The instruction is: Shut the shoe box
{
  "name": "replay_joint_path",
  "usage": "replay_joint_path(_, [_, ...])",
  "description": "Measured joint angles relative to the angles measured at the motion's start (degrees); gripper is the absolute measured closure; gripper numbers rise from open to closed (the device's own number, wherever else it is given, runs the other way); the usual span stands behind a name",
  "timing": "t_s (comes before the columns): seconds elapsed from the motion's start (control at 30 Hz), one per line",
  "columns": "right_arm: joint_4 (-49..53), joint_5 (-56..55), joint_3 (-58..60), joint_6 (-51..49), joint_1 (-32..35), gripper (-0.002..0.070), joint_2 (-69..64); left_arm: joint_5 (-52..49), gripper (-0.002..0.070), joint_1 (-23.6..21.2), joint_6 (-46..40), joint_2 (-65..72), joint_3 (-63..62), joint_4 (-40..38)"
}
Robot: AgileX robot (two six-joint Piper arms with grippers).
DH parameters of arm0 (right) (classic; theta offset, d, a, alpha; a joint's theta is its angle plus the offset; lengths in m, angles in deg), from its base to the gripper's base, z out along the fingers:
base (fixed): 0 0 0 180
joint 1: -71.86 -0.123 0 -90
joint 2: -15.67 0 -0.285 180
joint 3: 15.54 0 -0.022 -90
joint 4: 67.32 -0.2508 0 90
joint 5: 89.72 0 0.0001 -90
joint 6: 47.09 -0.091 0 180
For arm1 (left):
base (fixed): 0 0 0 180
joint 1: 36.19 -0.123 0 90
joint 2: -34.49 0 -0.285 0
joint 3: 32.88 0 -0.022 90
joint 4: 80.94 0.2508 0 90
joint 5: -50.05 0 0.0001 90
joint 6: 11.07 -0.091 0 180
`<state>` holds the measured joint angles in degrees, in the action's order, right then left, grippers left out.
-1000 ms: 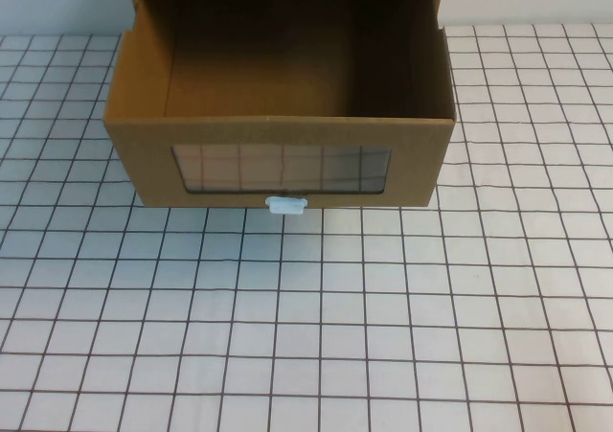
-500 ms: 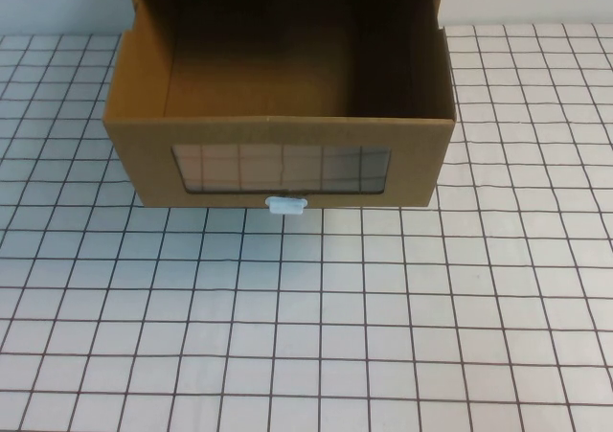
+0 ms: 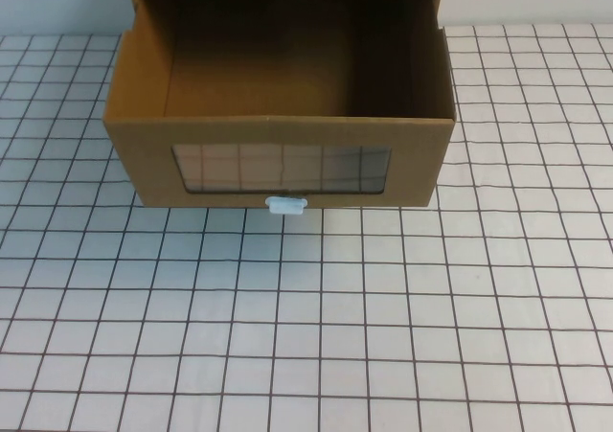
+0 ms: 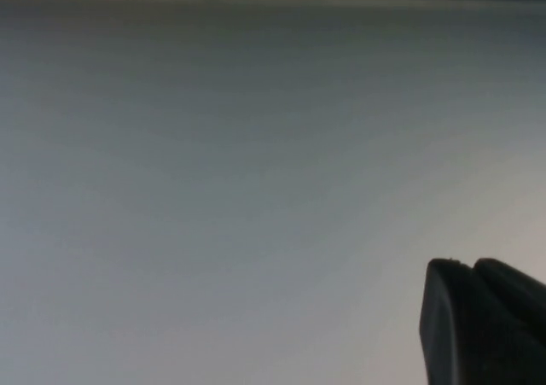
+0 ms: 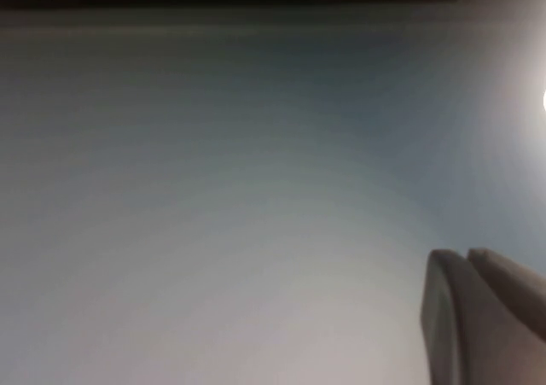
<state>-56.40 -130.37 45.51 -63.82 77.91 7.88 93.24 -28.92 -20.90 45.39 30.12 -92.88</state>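
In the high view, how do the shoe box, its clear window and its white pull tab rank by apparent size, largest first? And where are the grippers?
1. Shoe box, drawer pulled open.
2. Clear window in its front.
3. White pull tab at the front's lower edge.

The left gripper and right gripper show only in their wrist views, facing a blank surface.

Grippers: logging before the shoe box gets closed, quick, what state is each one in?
Left gripper: out of the high view, facing a blank surface, holding nothing visible; closed.
Right gripper: the same.
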Motion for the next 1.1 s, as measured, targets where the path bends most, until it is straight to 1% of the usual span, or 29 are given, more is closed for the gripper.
replay_joint_path(0.13, [-1.08, 0.37, -9.33, -0.29, 0.0, 0.069, -5.58, 1.8, 0.068, 0.0, -0.97, 7.89, -7.78, -1.09])
replay_joint_path(0.2, [-1.21, 0.37, -13.96, -2.48, 0.0, 0.069, -9.35, 1.68, 0.068, 0.0, -0.98, 12.44, -12.67, -1.39])
replay_joint_path(0.27, [-1.21, 2.09, -18.27, -4.57, 0.0, 0.0689, -12.51, -0.62, 0.068, 0.0, -1.06, 16.43, -17.61, -2.42])
replay_joint_path(0.33, [-1.21, 6.56, -22.83, -5.39, 0.0, 0.069, -15.86, -5.22, 0.068, 0.0, -1.23, 20.65, -23.57, -3.54])
replay_joint_path(0.43, [-1.21, 19.94, -30.76, -5.76, 0.0, 0.0689, -20.95, -16.32, 0.068, 0.0, -1.84, 26.82, -32.74, -5.15])
replay_joint_path(0.5, [-1.21, 29.8, -35.51, -5.86, 0.0, 0.069, -24.9, -26.0, 0.068, 0.0, -2.58, 31.73, -39.51, -5.4])
replay_joint_path(0.6, [-1.95, 40.94, -40.32, -5.95, 0.0, 0.069, -30.3, -40.3, 0.068, 0.0, -4.01, 39.16, -48.4, -5.4])
replay_joint_path(0.7, [-4.59, 48.52, -42.35, -5.95, 0.0, 0.069, -35.18, -51.84, 0.068, 0.0, -4.28, 46.91, -56.58, -5.4])
replay_joint_path(0.8, [-6.65, 52.26, -42.49, -5.95, 0.0, 0.0689, -38.66, -60.42, 0.068, 0.0, -3.52, 54.61, -62.36, -5.4])
replay_joint_path(0.9, [-7.09, 53.13, -42.49, -5.95, 0.0, 0.069, -40.9, -62.45, 0.068, 0.0, -1.74, 60.02, -64.58, -5.47])
replay_joint_path(1.0, [-10.39, 53.67, -42.49, -5.95, -0.14, 0.0689, -42.18, -60.77, 0.068, 0.0, 0.24, 63.6, -65.0, -9.56])
replay_joint_path(1.1, [-14.92, 55.7, -42.6, -5.72, -1.89, 0.069, -43.24, -60.65, 0.068, 0.0, 0.63, 66.79, -65.77, -12.84])
